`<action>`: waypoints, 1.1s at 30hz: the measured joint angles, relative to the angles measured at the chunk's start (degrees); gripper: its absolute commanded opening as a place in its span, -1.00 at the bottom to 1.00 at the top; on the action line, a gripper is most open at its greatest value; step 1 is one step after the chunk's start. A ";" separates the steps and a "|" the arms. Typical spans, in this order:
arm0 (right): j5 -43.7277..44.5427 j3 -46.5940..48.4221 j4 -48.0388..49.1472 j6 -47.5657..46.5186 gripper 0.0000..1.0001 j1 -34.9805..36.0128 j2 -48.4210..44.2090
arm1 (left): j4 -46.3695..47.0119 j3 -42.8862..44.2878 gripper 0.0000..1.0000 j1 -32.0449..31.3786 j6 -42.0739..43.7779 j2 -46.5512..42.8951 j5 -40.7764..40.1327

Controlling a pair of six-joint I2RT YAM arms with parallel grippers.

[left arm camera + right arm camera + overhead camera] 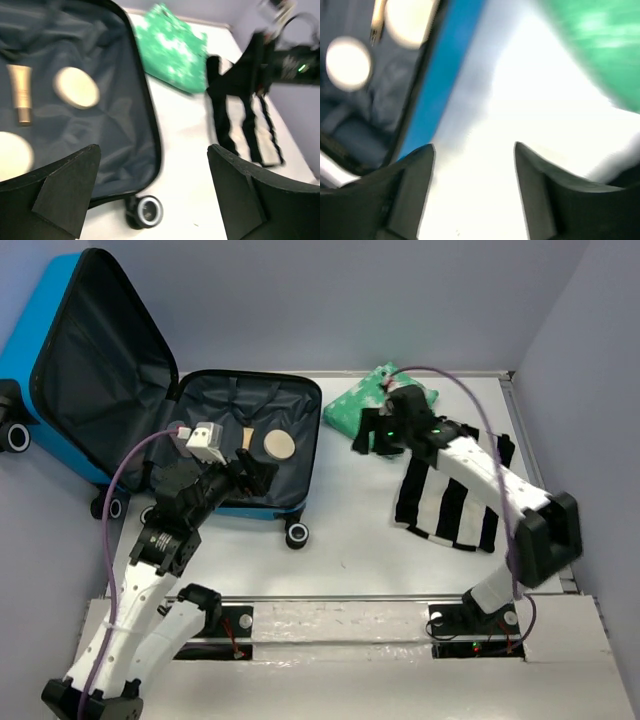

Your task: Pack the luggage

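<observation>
Packing in progress: the open luggage (pixel 250 400) lies directly beneath the left pincer (pixel 255 465), which hangs wide and empty. The right pincer (pixel 474 145), parted on nothing, hovers over the tabletop (pixel 350 540) just beside the green pouch (pixel 375 400) — probably the next item, calling for a short reach, descent and grip. Count: one luggage holding two round discs (pixel 76 87), one tube and one clear bottle; outside it, one pouch and one striped garment (pixel 450 500) — behind the right pincer.

Your left arm (pixel 130 610) and right arm (pixel 470 455) show white link shells with black joints. A purple cable (pixel 128 472) trails along each. Green lights (pixel 436 427) glow on the right wrist. Note the fingers (pixel 65 190): matte black wedges.
</observation>
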 measured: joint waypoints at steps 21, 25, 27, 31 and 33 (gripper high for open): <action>19.43 -16.41 2.43 2.14 0.06 -7.58 -51.04 | 10.10 25.11 0.98 -42.66 -9.75 61.96 -16.87; 16.17 -17.51 1.73 1.73 0.07 -7.58 -50.93 | 9.25 35.10 0.97 -42.62 -9.62 73.66 -16.76; 14.62 -18.36 1.66 1.55 0.07 -7.58 -50.51 | 8.87 39.06 0.94 -42.60 -9.49 78.07 -16.22; 12.39 -20.65 1.64 1.53 0.08 -7.58 -50.12 | 8.74 43.36 0.40 -42.60 -8.96 85.79 -15.32; 11.63 -21.64 1.57 1.46 0.08 -7.58 -49.96 | 9.68 45.07 -0.54 -42.60 -9.11 87.14 -14.67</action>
